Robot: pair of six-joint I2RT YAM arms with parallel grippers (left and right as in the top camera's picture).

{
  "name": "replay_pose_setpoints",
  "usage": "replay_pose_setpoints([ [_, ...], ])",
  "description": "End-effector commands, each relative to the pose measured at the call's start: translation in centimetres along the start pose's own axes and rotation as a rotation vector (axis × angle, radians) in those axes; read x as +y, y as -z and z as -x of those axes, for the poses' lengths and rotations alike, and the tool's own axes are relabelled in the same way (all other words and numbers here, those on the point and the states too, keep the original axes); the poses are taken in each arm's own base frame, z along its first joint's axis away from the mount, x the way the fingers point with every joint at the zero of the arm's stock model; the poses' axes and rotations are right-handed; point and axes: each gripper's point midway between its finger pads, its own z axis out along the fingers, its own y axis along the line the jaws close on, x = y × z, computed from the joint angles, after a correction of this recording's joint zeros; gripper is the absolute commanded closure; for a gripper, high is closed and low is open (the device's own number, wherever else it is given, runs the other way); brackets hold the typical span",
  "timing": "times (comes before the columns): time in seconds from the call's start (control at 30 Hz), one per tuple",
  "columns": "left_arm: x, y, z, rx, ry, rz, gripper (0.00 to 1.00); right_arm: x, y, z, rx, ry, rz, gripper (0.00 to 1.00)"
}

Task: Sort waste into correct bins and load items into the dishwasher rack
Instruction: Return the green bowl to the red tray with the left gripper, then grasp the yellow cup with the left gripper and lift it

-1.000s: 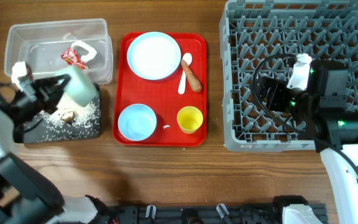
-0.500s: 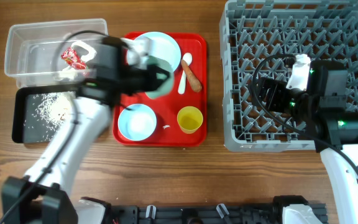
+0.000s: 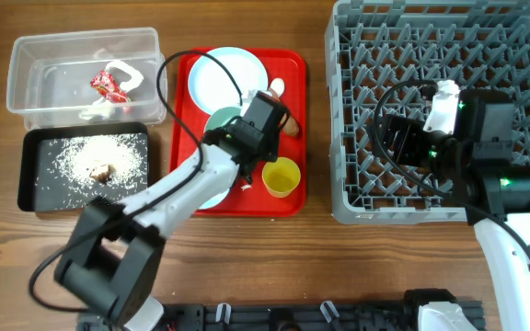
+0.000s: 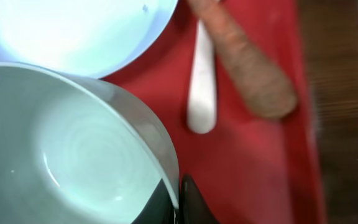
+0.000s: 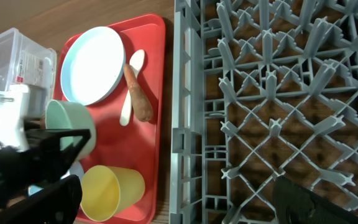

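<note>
My left gripper (image 3: 240, 134) is shut on the rim of a mint bowl (image 3: 222, 122), holding it over the red tray (image 3: 293, 64). In the left wrist view the bowl (image 4: 61, 149) looks empty, and its rim is pinched between my jaws (image 4: 178, 202). The pale blue plate (image 3: 221, 78), white spoon (image 3: 276, 87), carrot-like stick (image 3: 289, 124), yellow cup (image 3: 281, 176) and second blue bowl (image 3: 212, 195), partly hidden under my arm, sit on the tray. My right gripper (image 3: 398, 138) is open and empty over the grey rack (image 3: 449, 55).
The clear tub (image 3: 35, 55) holds a red-and-white wrapper (image 3: 109, 85) and white paper. The black tray (image 3: 35, 188) in front of it holds rice grains (image 3: 72, 158) and brown bits (image 3: 102, 172). A small white scrap (image 3: 245, 188) lies on the red tray.
My left arm swung right from the black tray to the red tray, carrying the mint bowl. Rice and brown bits now lie uncovered in the black tray. The right arm has not moved.
</note>
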Motion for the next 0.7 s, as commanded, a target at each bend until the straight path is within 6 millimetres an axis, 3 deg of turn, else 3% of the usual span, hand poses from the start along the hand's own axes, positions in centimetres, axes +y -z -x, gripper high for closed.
replay_pose_setpoints([
  [0.0,1.0,-0.8,-0.1,-0.003,0.0,0.063,0.96,0.7,0.2,0.4,-0.003,0.0,0.021,0.0],
  [0.03,1.0,-0.8,-0.1,-0.003,0.0,0.063,0.95,0.7,0.2,0.4,-0.003,0.0,0.021,0.0],
  [0.27,1.0,-0.7,0.0,-0.007,0.002,0.062,0.57,0.6,0.2,0.3,0.001,-0.001,0.02,0.0],
  [0.4,0.9,0.6,1.4,-0.04,-0.012,0.048,0.55,0.6,0.2,0.3,0.0,-0.001,0.02,0.0],
  [0.53,0.3,3.9,4.6,-0.106,0.017,-0.004,0.52,0.6,0.2,0.2,0.004,-0.001,0.019,0.0],
  [0.67,-2.2,7.2,5.8,-0.114,-0.033,-0.171,0.46,0.6,0.2,0.2,0.003,-0.002,0.019,0.0],
])
